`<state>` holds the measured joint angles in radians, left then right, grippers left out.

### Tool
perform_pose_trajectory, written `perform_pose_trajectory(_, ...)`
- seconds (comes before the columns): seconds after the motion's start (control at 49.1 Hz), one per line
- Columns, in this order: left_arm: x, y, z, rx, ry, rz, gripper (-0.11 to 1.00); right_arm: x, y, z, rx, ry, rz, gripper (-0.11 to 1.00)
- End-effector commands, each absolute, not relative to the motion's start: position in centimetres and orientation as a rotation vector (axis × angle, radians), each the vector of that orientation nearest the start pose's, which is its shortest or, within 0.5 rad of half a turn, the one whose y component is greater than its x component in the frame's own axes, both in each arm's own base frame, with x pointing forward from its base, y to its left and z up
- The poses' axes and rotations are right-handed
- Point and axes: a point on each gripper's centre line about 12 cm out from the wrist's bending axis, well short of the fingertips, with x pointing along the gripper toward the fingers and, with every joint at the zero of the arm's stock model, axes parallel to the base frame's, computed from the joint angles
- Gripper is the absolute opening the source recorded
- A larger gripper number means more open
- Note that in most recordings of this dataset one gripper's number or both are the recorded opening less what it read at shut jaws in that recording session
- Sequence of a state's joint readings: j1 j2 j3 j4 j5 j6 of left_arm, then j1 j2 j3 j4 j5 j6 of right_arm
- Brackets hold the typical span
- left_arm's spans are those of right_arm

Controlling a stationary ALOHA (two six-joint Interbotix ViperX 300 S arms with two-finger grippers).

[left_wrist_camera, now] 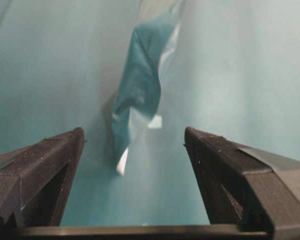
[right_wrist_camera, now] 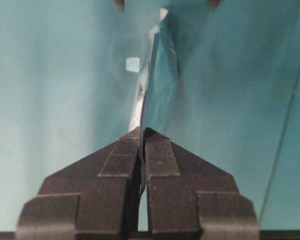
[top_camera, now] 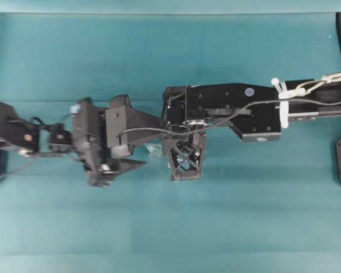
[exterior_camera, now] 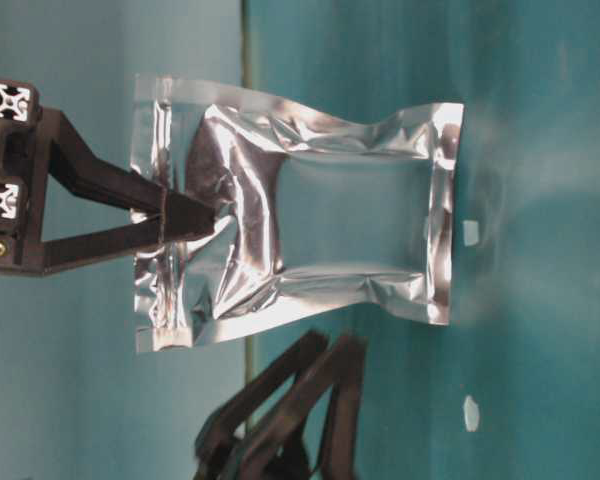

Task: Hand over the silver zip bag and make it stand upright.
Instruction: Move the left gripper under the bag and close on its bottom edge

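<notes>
A: Where's the silver zip bag?

B: Pinched edge-on between the closed right jaws, off the bench. The left jaws gape wide, the bag just ahead.

A: Handling?

B: Probably light, crinkly, slippery foil; take a flat seam, gently.

The bag is shiny crinkled silver, mirroring teal across its flat middle. The table is plain teal cloth. Both grippers' fingers are matte black. White ties band the black right arm.
</notes>
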<state>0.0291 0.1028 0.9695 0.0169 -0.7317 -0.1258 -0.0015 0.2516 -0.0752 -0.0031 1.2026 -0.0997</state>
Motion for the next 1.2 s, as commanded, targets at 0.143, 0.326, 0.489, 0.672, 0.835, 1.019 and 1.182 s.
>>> perform_pose_trajectory(0.143, 37.1, 1.0, 11.3, -0.117, 0.315, 0.036, 0.91, 45.1, -0.1, 23.9, -0.087, 1.352, 0.062, 0.01)
perform_pose_trajectory(0.326, 39.4, 1.1, 10.6, -0.119, 0.305, 0.036, 0.90, 45.0, -0.1, 23.7, -0.087, 1.354, 0.062, 0.01)
perform_pose_trajectory(0.489, 40.5, 1.3, 9.9, -0.121, 0.313, 0.040, 0.90, 44.9, -0.2, 23.5, -0.086, 1.361, 0.061, 0.01)
perform_pose_trajectory(0.672, 40.5, 1.3, 9.7, -0.121, 0.319, 0.040, 0.90, 44.9, -0.3, 23.4, -0.084, 1.364, 0.059, 0.01)
perform_pose_trajectory(0.835, 40.3, 1.3, 9.6, -0.121, 0.324, 0.040, 0.88, 44.9, -0.3, 23.3, -0.084, 1.358, 0.059, 0.01)
perform_pose_trajectory(1.019, 40.2, 1.3, 9.4, -0.121, 0.331, 0.041, 0.76, 44.8, -0.3, 23.2, -0.083, 1.358, 0.058, 0.01)
perform_pose_trajectory(1.182, 39.9, 1.3, 9.2, -0.117, 0.342, 0.041, 0.47, 44.8, -0.3, 23.1, -0.083, 1.361, 0.058, 0.01)
